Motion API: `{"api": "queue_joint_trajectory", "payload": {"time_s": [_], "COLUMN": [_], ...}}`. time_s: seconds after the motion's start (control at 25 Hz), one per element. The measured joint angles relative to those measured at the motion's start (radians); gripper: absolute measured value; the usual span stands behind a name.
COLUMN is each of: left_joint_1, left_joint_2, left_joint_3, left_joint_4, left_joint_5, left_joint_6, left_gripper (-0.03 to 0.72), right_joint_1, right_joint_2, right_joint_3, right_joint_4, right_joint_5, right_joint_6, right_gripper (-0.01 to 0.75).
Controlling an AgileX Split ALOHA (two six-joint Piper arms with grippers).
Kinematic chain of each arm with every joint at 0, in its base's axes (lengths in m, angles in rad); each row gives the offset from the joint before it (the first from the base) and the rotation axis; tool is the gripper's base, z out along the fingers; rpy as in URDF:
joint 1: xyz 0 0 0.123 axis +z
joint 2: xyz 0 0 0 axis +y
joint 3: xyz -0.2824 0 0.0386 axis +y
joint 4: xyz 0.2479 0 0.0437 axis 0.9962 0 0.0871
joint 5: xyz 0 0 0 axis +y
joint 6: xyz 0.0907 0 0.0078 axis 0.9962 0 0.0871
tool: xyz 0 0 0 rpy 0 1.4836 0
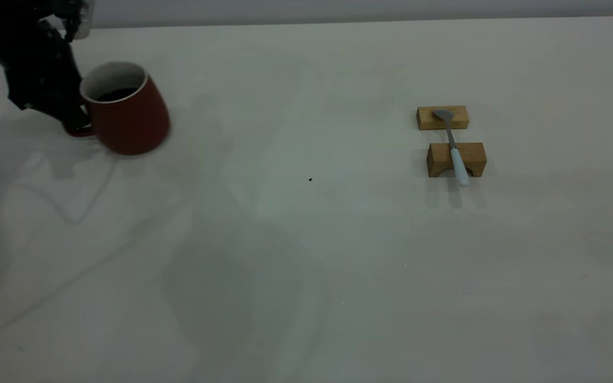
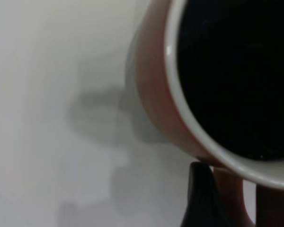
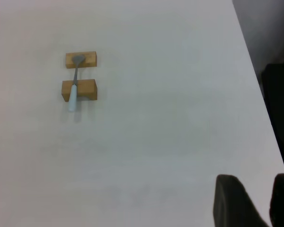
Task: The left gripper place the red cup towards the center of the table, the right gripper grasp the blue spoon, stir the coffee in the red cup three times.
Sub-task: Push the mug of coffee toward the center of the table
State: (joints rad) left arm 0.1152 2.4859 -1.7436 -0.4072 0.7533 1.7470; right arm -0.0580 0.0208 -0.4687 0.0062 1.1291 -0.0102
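The red cup (image 1: 128, 114) stands at the table's (image 1: 306, 266) far left, leaning slightly, with dark coffee (image 1: 116, 94) inside. My left gripper (image 1: 75, 125) is shut on its handle, on the side away from the table's middle. In the left wrist view the cup (image 2: 154, 94) and coffee (image 2: 236, 71) fill the upper right of the picture, and the handle (image 2: 229, 196) sits beside a black finger (image 2: 201, 198) of the left gripper (image 2: 234, 189). The blue spoon (image 1: 454, 149) lies across two wooden blocks at the right. Far from the spoon (image 3: 74, 87), my right gripper (image 3: 255, 178) hangs open and empty above the table.
Two tan wooden blocks (image 1: 442, 117) (image 1: 456, 159) carry the spoon, bowl on the far one, handle over the near one. A tiny dark speck (image 1: 310, 180) marks the table's middle. The table's right edge (image 3: 255, 85) runs close to the right gripper.
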Motion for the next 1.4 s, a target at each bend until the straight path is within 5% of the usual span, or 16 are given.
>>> {"api": "queue_joint_trajectory", "payload": {"time_s": [0.88,1.4], "left_joint_1": [-0.316,-0.351], "left_joint_2": [0.000,-0.069], "left_joint_3": [-0.006,-0.009], "left_joint_4": [-0.071,-0.044], "left_joint_5": [-0.098,-0.035], "left_joint_6": [-0.055,-0.199], "left_gripper": [0.521,0.521], "right_joint_1": [0.000,0.000], "right_joint_2": [0.000,0.000], "right_joint_3": [0.000,0.000], "right_joint_4": [0.000,0.000], "right_joint_5": [0.000,0.000], "right_joint_6": [0.000,0.001], "right_gripper": [0.237,0.237]}}
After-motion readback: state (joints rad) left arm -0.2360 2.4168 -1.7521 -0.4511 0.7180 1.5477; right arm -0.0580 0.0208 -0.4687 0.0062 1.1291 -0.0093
